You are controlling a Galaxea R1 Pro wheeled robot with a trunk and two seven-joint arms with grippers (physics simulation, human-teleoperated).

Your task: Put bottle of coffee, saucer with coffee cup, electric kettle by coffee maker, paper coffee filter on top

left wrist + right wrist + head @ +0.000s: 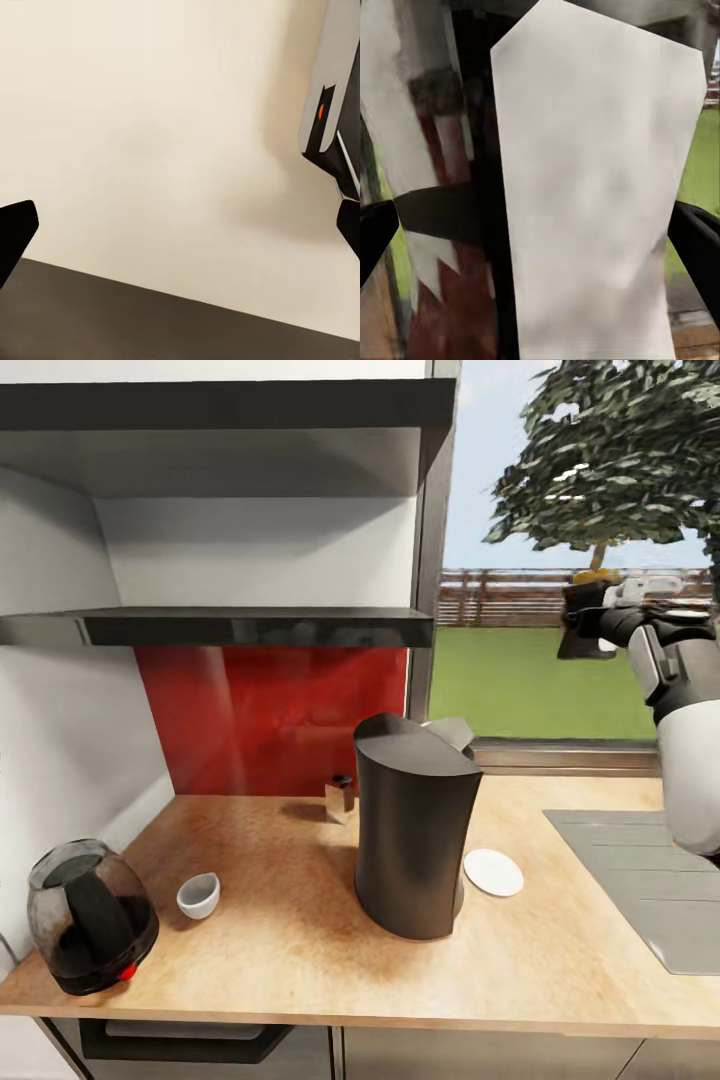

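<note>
Pincer tips of the left arm (180, 225) stand wide apart in its wrist view, nothing between them, with a pale wall ahead.

On the light wood kitchen countertop (300, 950), going from the left: the electric kettle (90, 915) sits at about 8 o'clock of the surface, near the front left corner, upright, its red button facing forward. Just beside it toward 3 o'clock is the coffee cup (198, 895), upright and apart from the kettle. The coffee maker (412, 825) stands at the middle of the surface. Behind it, toward 11 o'clock, a small metal shaker (340, 798) stands by the red backsplash (270, 715). The saucer (493, 872) lies bare at the maker's 3 o'clock, just beside its base. A grey sink panel (640, 880) takes the right end. The kitchen shelf (230, 626) hangs above the backsplash.

Up at 2 o'clock, before the window, the right pincer (585, 628) is clamped on the bottle of coffee (590, 610); its white label (592, 187) shows between the dark fingertips (697, 240) in the right wrist view.
</note>
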